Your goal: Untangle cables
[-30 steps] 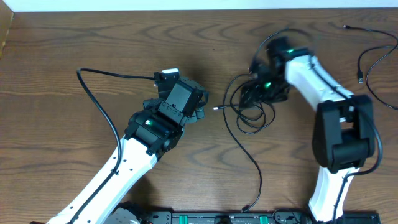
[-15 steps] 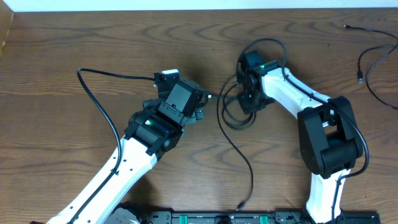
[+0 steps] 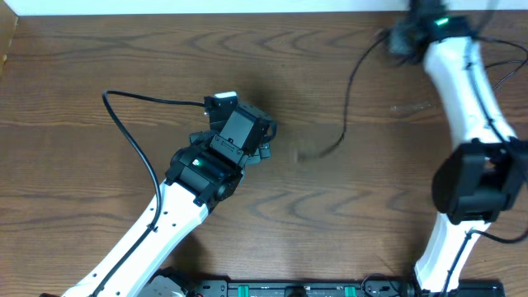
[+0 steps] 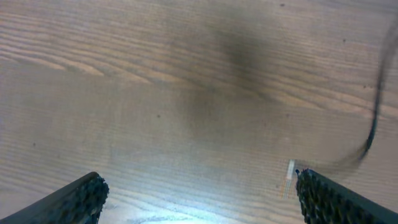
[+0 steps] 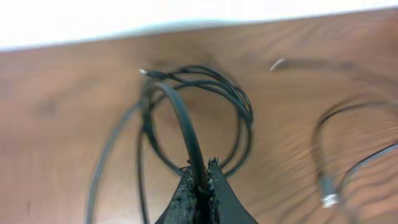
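My right gripper (image 3: 402,35) is at the table's far right, blurred, and shut on a black cable (image 5: 186,124). In the right wrist view the jaws (image 5: 200,182) pinch one strand, and the cable's loops hang beyond them over the wood. From overhead, that black cable (image 3: 350,87) trails down and left to a blurred end near the table's middle. A second cable (image 5: 348,140) with a small plug lies to the right. My left gripper (image 3: 266,142) stays at centre-left, open (image 4: 199,190), with nothing between its fingers. A blurred black strand (image 4: 374,118) passes on its right.
A thick black wire (image 3: 132,136) of the left arm curves across the left of the wooden table (image 3: 99,58). The table's white far edge (image 5: 186,18) is close behind the hanging loops.
The right gripper shut on the black cable bundle at the table's middle, then swung up to the far right, dragging the cable with it. The left arm has not moved.
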### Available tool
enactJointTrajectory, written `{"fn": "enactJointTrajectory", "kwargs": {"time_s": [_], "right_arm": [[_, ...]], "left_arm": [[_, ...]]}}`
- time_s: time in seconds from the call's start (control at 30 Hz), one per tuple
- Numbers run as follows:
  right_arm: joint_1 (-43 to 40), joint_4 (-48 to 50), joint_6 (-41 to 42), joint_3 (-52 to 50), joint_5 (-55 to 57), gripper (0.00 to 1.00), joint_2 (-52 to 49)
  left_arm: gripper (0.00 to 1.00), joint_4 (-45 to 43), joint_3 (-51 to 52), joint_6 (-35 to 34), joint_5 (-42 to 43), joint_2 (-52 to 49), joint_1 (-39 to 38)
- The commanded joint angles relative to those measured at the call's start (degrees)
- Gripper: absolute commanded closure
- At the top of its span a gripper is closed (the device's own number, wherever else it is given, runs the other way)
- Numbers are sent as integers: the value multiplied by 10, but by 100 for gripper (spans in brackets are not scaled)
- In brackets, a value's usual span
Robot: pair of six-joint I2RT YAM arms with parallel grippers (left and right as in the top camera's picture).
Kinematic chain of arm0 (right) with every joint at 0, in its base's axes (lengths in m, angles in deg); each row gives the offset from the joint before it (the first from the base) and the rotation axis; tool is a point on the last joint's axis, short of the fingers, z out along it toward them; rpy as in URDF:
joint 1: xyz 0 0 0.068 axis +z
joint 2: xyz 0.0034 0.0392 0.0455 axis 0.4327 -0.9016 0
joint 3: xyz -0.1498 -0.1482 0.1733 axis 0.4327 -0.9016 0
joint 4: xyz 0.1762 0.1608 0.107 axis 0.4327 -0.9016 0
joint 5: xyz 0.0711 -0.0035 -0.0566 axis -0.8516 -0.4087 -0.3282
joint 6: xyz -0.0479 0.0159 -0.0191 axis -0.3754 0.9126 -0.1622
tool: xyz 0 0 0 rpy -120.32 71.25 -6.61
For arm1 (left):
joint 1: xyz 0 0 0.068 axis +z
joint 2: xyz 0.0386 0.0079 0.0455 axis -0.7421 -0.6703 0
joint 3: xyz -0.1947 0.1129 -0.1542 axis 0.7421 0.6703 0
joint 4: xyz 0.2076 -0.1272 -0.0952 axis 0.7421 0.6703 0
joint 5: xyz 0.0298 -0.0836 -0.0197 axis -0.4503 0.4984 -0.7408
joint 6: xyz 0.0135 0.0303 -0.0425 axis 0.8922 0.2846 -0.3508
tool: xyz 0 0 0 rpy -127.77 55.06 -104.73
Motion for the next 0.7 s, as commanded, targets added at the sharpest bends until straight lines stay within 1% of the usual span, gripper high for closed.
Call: {"fn": "enactJointTrajectory", "kwargs": {"time_s": [0.0, 0.1, 0.2, 0.27, 0.4, 0.43, 0.47, 0.5, 0.53, 0.57, 0.6, 0.67], "right_arm": [[-40, -15, 1, 37, -40, 99, 2], [-58, -39, 1, 29, -78, 99, -5], [-68, -51, 1, -5, -150, 99, -20], [-64, -38, 0, -45, -193, 99, -29], [-53, 21, -16, -121, -198, 99, -38], [-52, 36, -19, -137, -198, 97, -39], [-52, 56, -19, -155, -196, 92, -42], [-52, 72, -18, -170, -191, 78, -44], [-52, 81, -18, -182, -187, 47, -46], [-52, 88, -19, -192, -184, 20, -48], [-52, 94, -18, -203, -184, 1, -49], [-52, 97, -19, -219, -184, 1, -49]], "left_arm": [[2, -7, 0, 9, -6, -2, 0], [2, -17, 0, 9, -6, -2, 0], [2, -26, 0, 9, -6, -2, 0], [2, -30, 0, 9, -6, -2, 0], [2, -29, 0, 9, -6, -2, 0], [2, -29, 0, 9, -6, -2, 0], [2, -29, 0, 9, -6, -2, 0], [2, -29, 0, 9, -6, -2, 0], [2, -29, 0, 9, -6, -2, 0], [2, -29, 0, 9, -6, -2, 0], [2, -29, 0, 9, -6, -2, 0], [2, -30, 0, 9, -6, -2, 0]]}}
